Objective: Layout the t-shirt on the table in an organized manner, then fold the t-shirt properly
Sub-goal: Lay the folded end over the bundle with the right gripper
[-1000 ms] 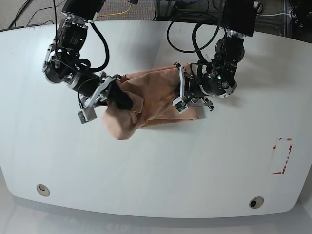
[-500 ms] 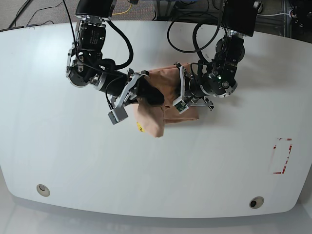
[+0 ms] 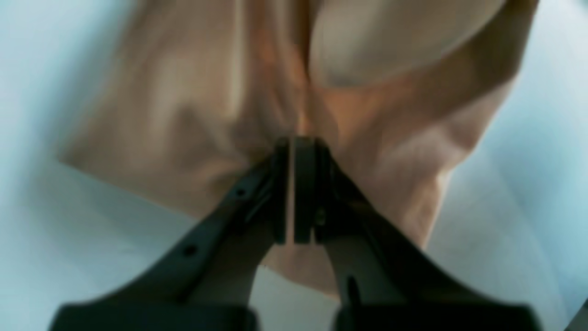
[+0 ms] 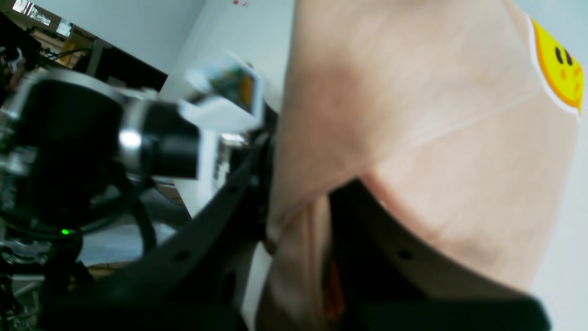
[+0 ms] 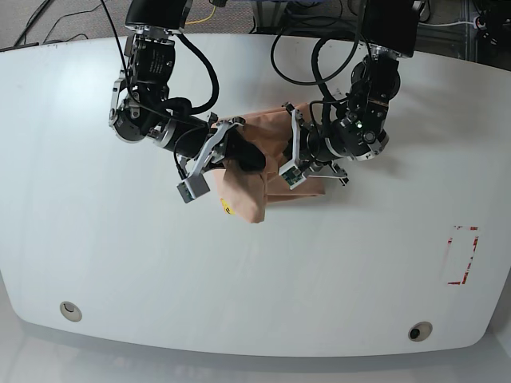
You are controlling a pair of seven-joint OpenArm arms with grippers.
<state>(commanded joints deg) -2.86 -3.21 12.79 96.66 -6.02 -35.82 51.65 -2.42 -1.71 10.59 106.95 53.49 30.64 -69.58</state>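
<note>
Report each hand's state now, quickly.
Left hand: shut on the t-shirt.
Right hand: shut on the t-shirt, holding a fold raised.

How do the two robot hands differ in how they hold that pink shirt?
The right gripper holds a fold of the t-shirt lifted, cloth draping down with the smiley showing. The left gripper pinches the t-shirt low, where it lies on the table. Both have fingers shut on the cloth.
</note>
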